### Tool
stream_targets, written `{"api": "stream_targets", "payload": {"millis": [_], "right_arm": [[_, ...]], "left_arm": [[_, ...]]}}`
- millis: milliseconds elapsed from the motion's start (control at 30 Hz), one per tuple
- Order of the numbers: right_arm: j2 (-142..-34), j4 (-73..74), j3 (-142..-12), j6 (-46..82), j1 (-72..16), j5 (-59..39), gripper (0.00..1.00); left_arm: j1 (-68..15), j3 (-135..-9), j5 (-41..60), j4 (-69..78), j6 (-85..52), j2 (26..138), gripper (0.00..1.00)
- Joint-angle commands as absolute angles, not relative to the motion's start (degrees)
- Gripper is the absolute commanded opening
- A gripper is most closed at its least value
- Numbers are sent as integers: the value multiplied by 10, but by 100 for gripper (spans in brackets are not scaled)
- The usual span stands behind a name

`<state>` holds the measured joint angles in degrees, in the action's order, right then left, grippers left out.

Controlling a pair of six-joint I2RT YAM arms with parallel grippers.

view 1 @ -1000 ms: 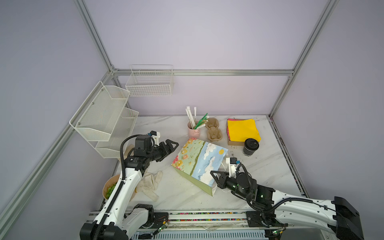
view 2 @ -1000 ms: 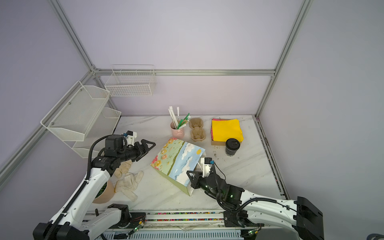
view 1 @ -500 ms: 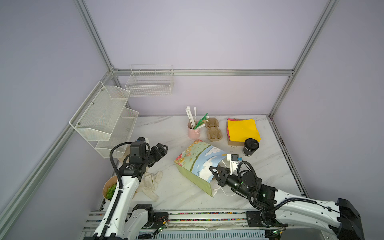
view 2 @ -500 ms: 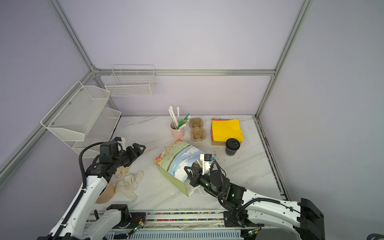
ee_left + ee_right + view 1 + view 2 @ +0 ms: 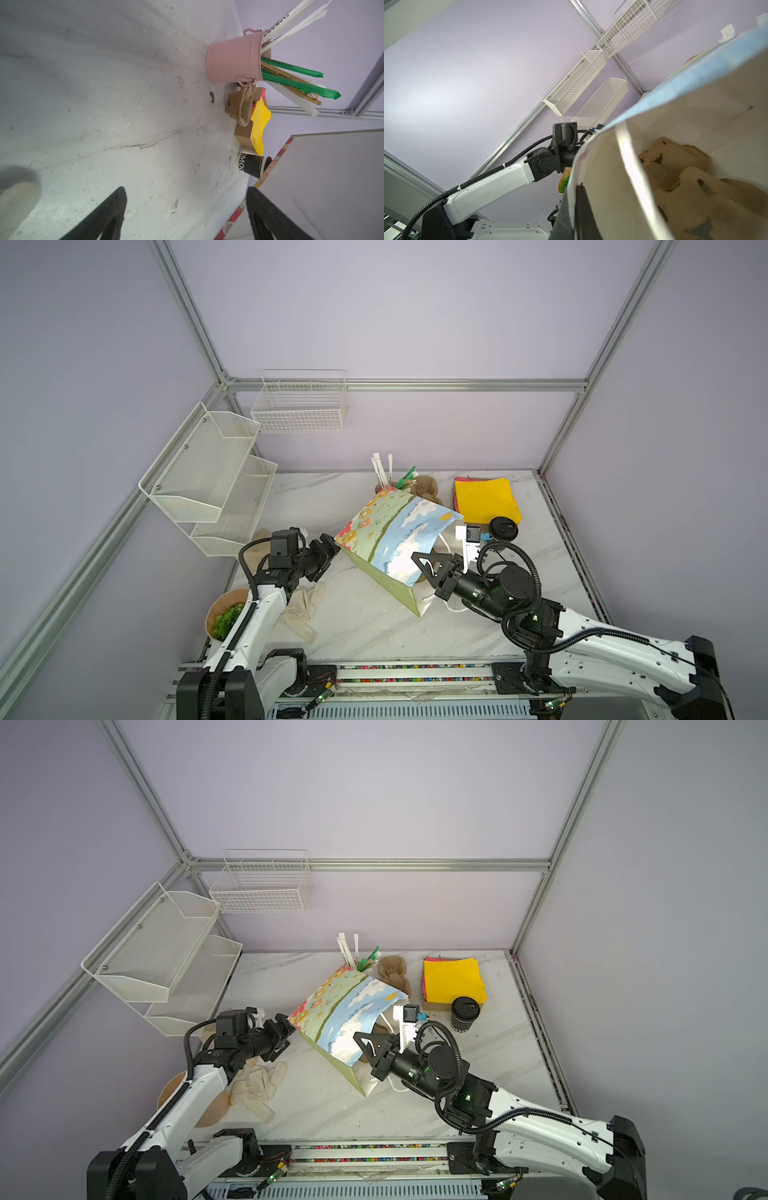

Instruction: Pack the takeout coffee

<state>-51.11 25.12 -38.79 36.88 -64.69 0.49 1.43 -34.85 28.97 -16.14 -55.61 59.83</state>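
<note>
While my right gripper (image 5: 417, 561) is pinched tight on the rim of the paper bag (image 5: 395, 535), the bag is tipped at a slant over the middle of the worktop (image 5: 365, 630), painted side up, mouth turned toward the right edge. Through the right wrist view I'm looking straight into that mouth: white walls, a brown pulp cup carrier (image 5: 685, 176) lying inside, and one of my black fingers (image 5: 581, 207) clamped against the rim. Over on the other side, my left gripper (image 5: 330, 548) is spread wide, jaws well apart, right at the bag's bottom corner; whether a finger is touching the paper I cannot tell. And the takeout coffee (image 5: 503, 529)? Standing upright on the worktop near the right edge, lid on, outside the bag, near its mouth and just in front of the yellow napkins (image 5: 484, 497). My left wrist view catches it too, black side with white lettering, partly hidden behind the bag's base. Along the back edge: a pink bucket (image 5: 234, 60) of wrapped straws, a second brown carrier (image 5: 426, 487) next to it. Front left corner: a bowl of greens (image 5: 235, 595), pale gloves (image 5: 305, 605) crumpled beside my left arm
</note>
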Motion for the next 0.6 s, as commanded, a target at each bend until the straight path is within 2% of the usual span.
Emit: {"api": "stream_targets", "payload": {"millis": [0,333,567], "right_arm": [[-508,268,-414,348,-645,-10,0],[-508,269,-455,313,-644,24,0],[-557,312,-493,285,-643,18,0]], "left_arm": [[17,-302,334,-74,-605,602,89],[11,-254,380,29,-682,604,89],[-47,-253,375,69,-726,592,90]]}}
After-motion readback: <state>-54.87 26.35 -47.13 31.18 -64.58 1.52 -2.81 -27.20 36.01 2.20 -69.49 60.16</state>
